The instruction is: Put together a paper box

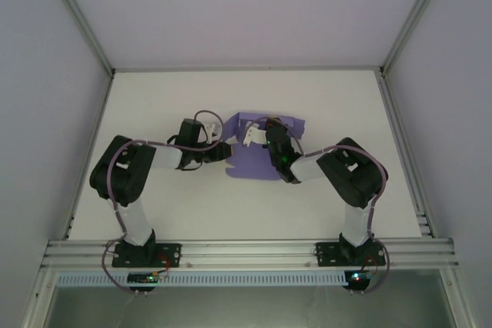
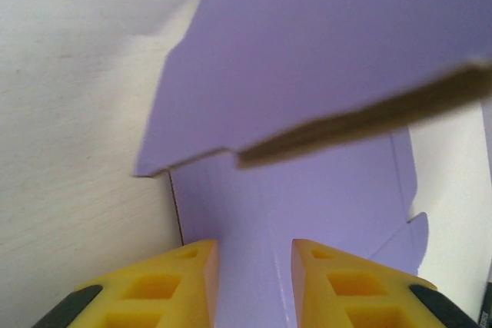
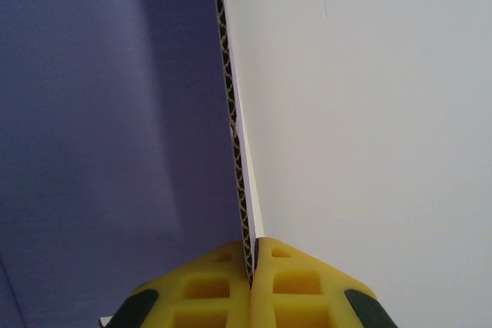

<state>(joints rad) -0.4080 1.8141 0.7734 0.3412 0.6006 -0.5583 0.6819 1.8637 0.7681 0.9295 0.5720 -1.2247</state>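
With my right hand (image 3: 252, 257) clenched on a raised flap edge of the paper box (image 1: 250, 167), which lies mid-way across the counter (image 1: 169, 97), and my left hand (image 2: 255, 259) released over a panel, I judge this light corrugated card stiff but crease-prone, best pinched at flap edges.

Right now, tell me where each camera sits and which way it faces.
Top external: high behind the robot, facing down at the table, left arm, right arm and paper box.
Left wrist: on the left arm, facing out past the left jaws, apart over the box's panel.
Right wrist: on the right arm, facing along the right jaws, shut on a raised card edge.
All three share the purple box.
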